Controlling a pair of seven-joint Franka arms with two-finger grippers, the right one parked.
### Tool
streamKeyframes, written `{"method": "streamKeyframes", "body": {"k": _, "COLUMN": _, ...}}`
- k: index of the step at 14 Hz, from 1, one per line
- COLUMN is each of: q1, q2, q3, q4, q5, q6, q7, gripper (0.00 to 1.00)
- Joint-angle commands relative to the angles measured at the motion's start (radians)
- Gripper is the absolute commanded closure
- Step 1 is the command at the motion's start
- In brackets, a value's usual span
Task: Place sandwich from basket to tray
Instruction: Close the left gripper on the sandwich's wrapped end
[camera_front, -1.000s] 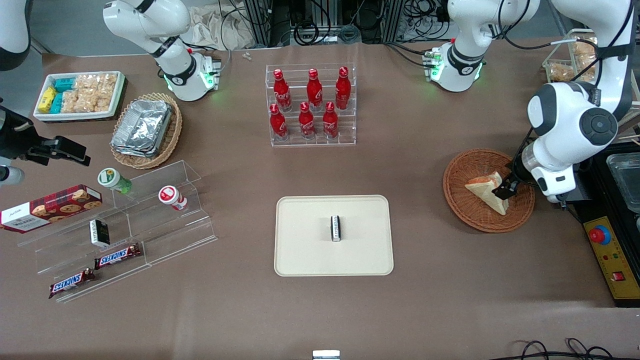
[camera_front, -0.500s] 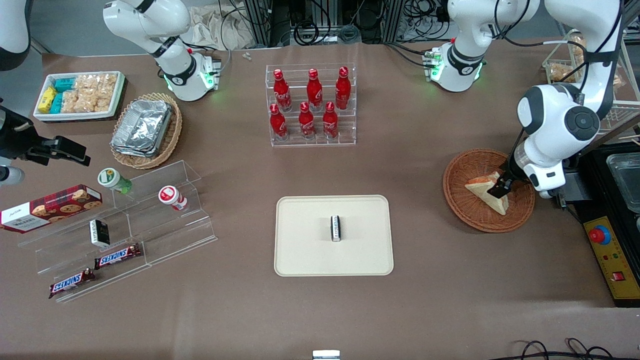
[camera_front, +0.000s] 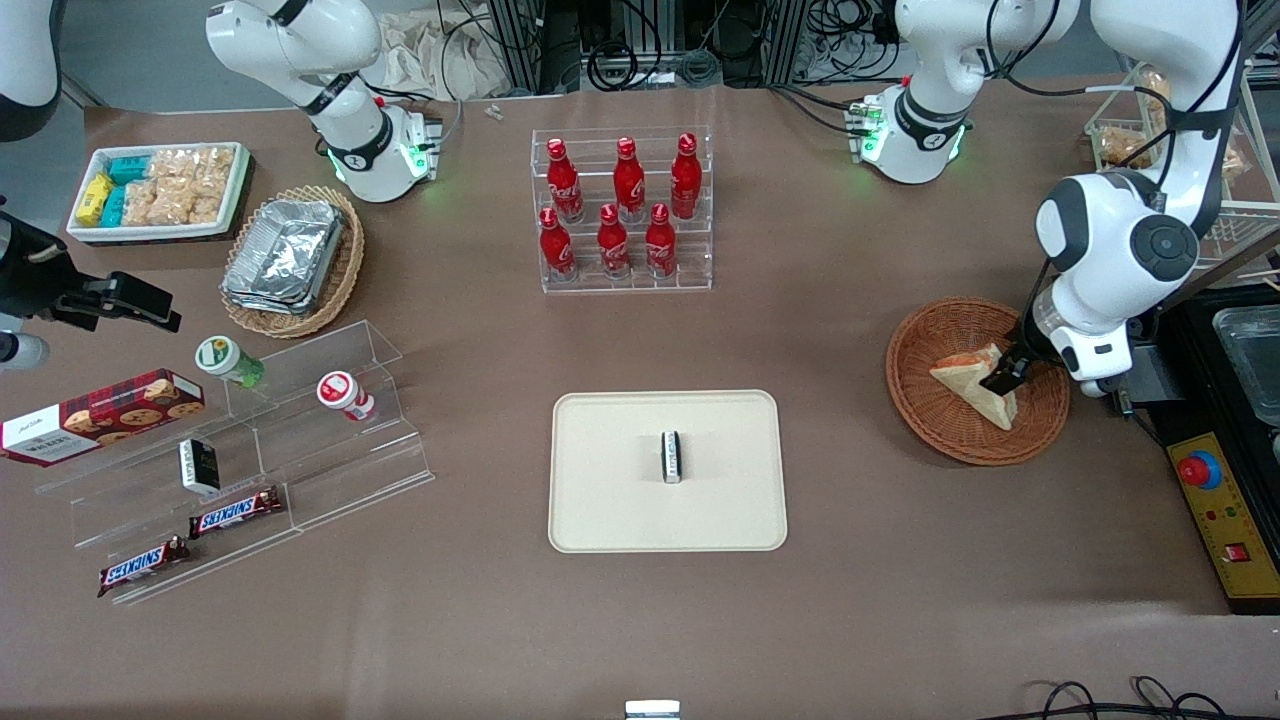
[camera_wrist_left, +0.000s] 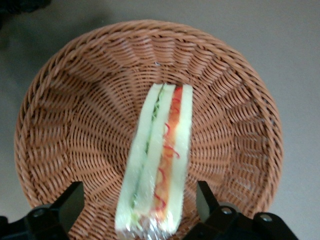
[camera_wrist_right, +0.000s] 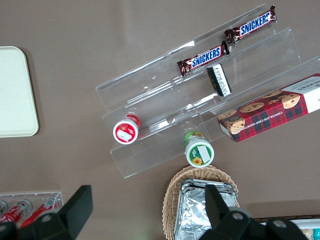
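The sandwich (camera_front: 968, 386) is a white-bread wedge in clear wrap, lying in the round reddish-brown wicker basket (camera_front: 930, 420) toward the working arm's end of the table. In the left wrist view the sandwich (camera_wrist_left: 159, 160) shows its green and orange filling edge, inside the basket (camera_wrist_left: 65, 125). My gripper (camera_front: 1002, 381) is low over the sandwich, open, with a gap between fingers and bread. The cream-beige tray (camera_front: 620, 500) lies at the table's middle, with a small dark packet (camera_front: 672, 457) on it.
A clear rack of red bottles (camera_front: 623, 212) stands farther from the front camera than the tray. A black control box with a red button (camera_front: 1225, 500) lies beside the basket. Toward the parked arm's end are a clear snack stand (camera_front: 250, 460), a tan basket of foil trays (camera_front: 293, 258) and a white bin (camera_front: 160, 190).
The working arm's wrist has shifted over the basket and come down; the gripper is now above the sandwich. The sandwich and basket have not moved.
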Motion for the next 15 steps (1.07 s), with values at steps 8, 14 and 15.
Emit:
{"method": "streamKeyframes", "body": {"k": 8, "q1": -0.011, "q2": 0.049, "q3": -0.003, "q4": -0.037, "q5": -0.074, "q6": 0.096, "q7": 0.002, "gripper": 0.00}}
{"method": "streamKeyframes", "body": {"k": 14, "q1": -0.016, "q2": 0.061, "q3": -0.008, "q4": -0.030, "q5": -0.067, "q6": 0.104, "q7": 0.024, "gripper": 0.31}}
{"method": "streamKeyframes", "body": {"k": 15, "q1": -0.017, "q2": 0.055, "q3": -0.011, "q4": -0.027, "q5": -0.068, "q6": 0.101, "q7": 0.047, "gripper": 0.62}}
